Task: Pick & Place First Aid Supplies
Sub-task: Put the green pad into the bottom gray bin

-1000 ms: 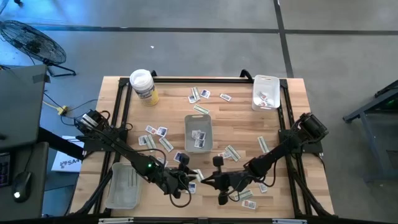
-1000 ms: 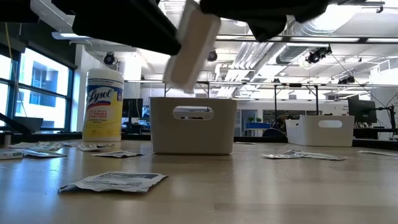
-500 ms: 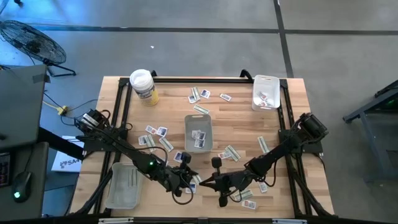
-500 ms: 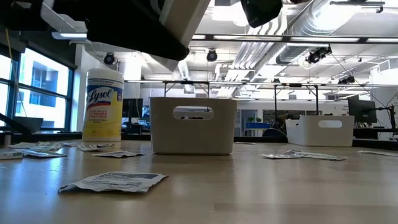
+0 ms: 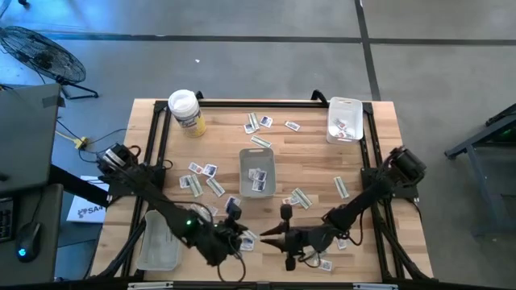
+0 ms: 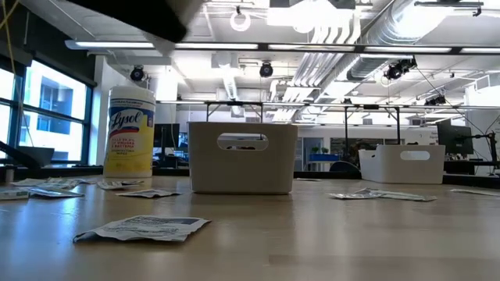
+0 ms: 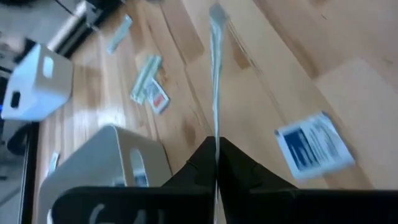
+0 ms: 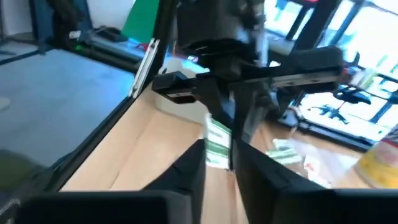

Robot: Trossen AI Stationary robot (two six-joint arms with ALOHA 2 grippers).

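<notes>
Grippers meet at the near edge of the table [image 5: 306, 153], tip to tip. The left gripper [image 5: 242, 234] has its jaws clamped on a narrow strip packet [image 7: 215, 68]. It holds the packet by one end, edge-on to its own camera and clear of the wood. The right wrist view shows pale green print on this packet. The right gripper [image 5: 271, 238] points at it from the other side. Its jaws stand slightly apart, clear of the packet's free end.

Below the left gripper a squarish white packet with blue print [image 7: 314, 144] lies flat on the table. A few more packets [image 5: 326, 256] lie under the right arm. An empty-looking clear tray [image 5: 159, 240] sits near the left corner, beside the left arm.

Farther in, loose packets [image 5: 201, 176] are scattered left of a middle tray [image 5: 256, 157], which has some packets inside. Pale strips [image 5: 300, 197] lie to its right.

At the far edge, a round tub with a yellow label [image 5: 185, 110] stands on the left. A small cluster of packets [image 5: 260, 122] lies in the middle. A second clear tray [image 5: 345, 109] with packets in it sits at the right corner.
</notes>
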